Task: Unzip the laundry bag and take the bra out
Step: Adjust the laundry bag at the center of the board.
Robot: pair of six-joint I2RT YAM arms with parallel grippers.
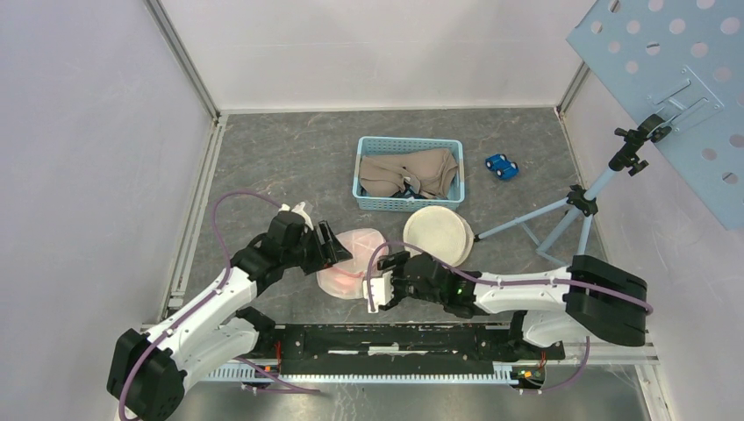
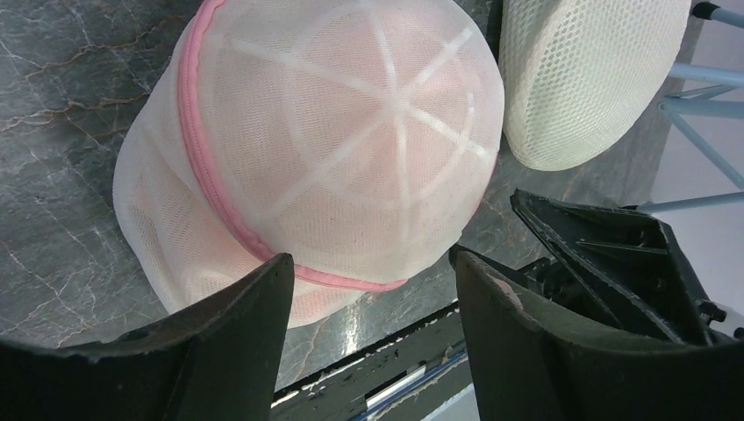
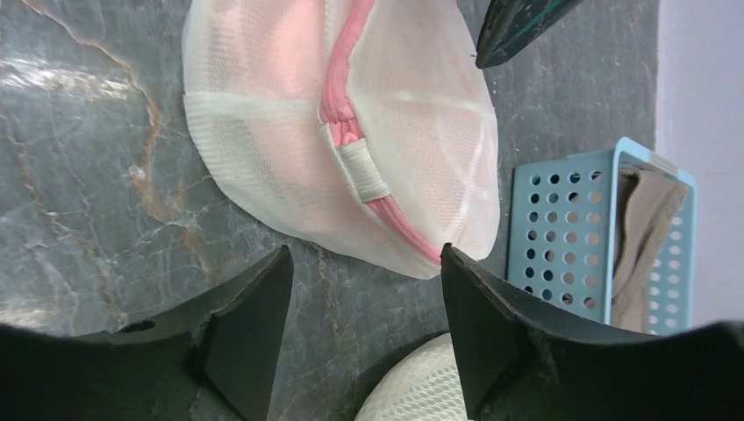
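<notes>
Top view: laundry bag [image 1: 349,261], pink-trimmed mesh, lies on counter [image 1: 281,158] near-left of blue basket [image 1: 409,173]; left jaws and right jaws flank it, both wide, empty.
Left wrist: bag domed, untouched.
Right wrist: zipper [image 3: 338,96] shut; bag beside basket.

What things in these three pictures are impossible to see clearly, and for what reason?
Bra: both wrist views; the mesh of the bag shows only pink haze.
Zip pull: right wrist view; a white tab covers the end of the zip.
Bag's sides: top view; the left gripper and right gripper overlap them.
Basket: right wrist view; a finger hides part. Its cloth: top view; too small to name.
</notes>
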